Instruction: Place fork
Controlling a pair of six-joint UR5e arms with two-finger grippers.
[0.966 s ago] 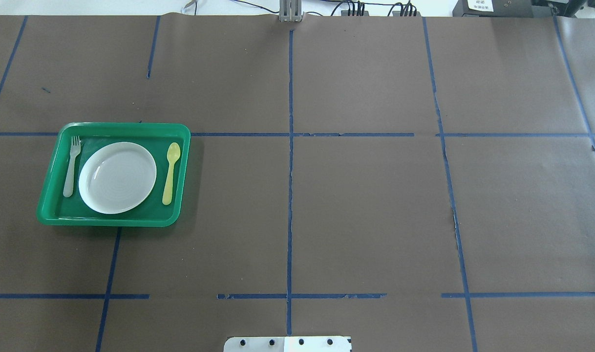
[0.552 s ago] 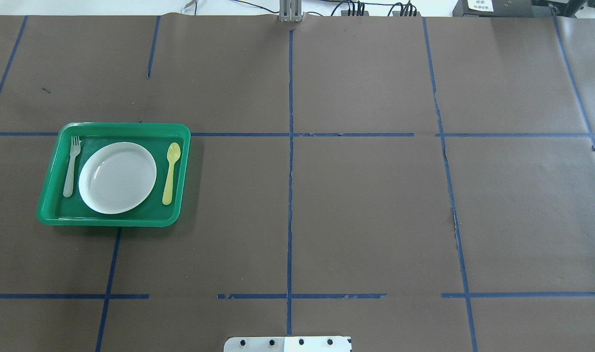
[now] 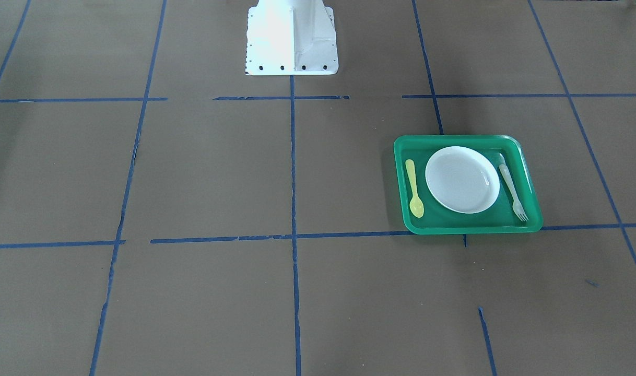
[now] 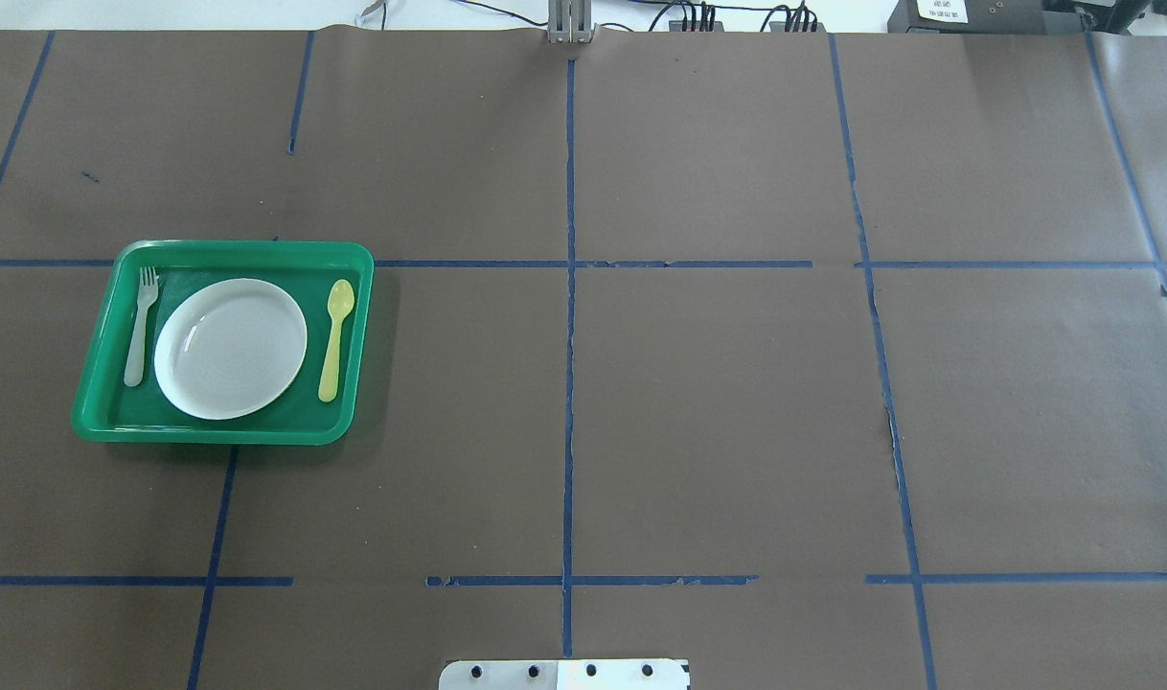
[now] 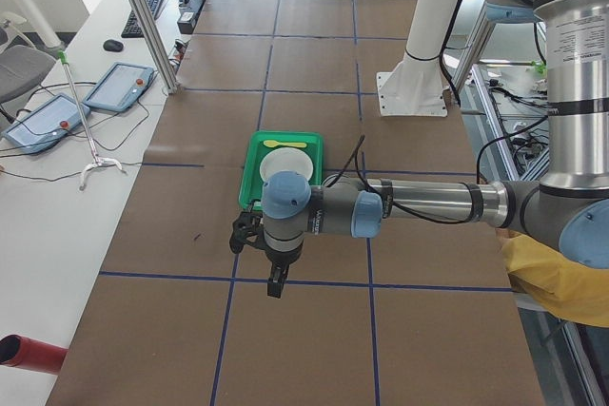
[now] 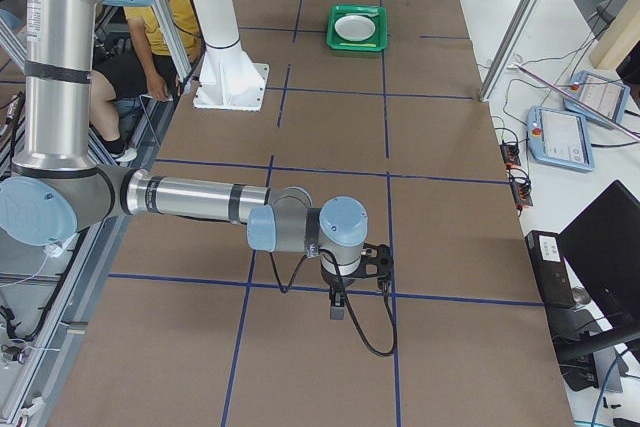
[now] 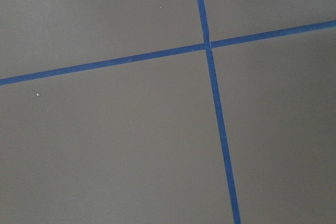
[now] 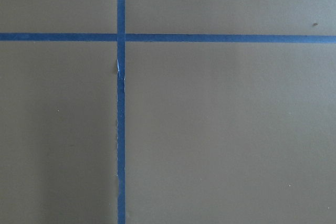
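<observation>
The pale whitish fork (image 4: 141, 326) lies in the green tray (image 4: 248, 247), left of the white plate (image 4: 230, 348), tines towards the far side. It also shows in the front-facing view (image 3: 513, 192), right of the plate (image 3: 462, 179) in the tray (image 3: 454, 139). My left gripper (image 5: 275, 282) shows only in the exterior left view, above the table and nearer that camera than the tray (image 5: 249, 173); I cannot tell if it is open. My right gripper (image 6: 337, 307) shows only in the exterior right view, far from the tray (image 6: 333, 27); I cannot tell its state.
A yellow spoon (image 4: 334, 337) lies in the tray on the plate's other side. The robot's white base (image 3: 291, 36) stands at the table's near-robot edge. Blue tape lines cross the brown table. Both wrist views show only paper and tape.
</observation>
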